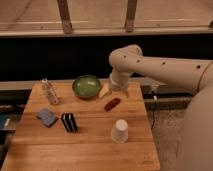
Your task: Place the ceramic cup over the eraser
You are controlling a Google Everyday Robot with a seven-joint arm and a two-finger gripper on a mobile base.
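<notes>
The white ceramic cup (120,131) stands upside down on the wooden table (85,150), near its right front. The eraser (69,122), a black block with white stripes, stands left of the cup, about two hands' widths away. My gripper (120,89) hangs at the end of the white arm over the back right of the table, above the reddish-brown oblong thing (112,104) and behind the cup. It holds nothing that I can see.
A green bowl (86,86) sits at the back middle with my gripper's yellowish finger (103,91) beside it. A clear bottle (49,91) stands at the back left. A blue-grey pad (47,117) lies left of the eraser. A railing runs behind the table.
</notes>
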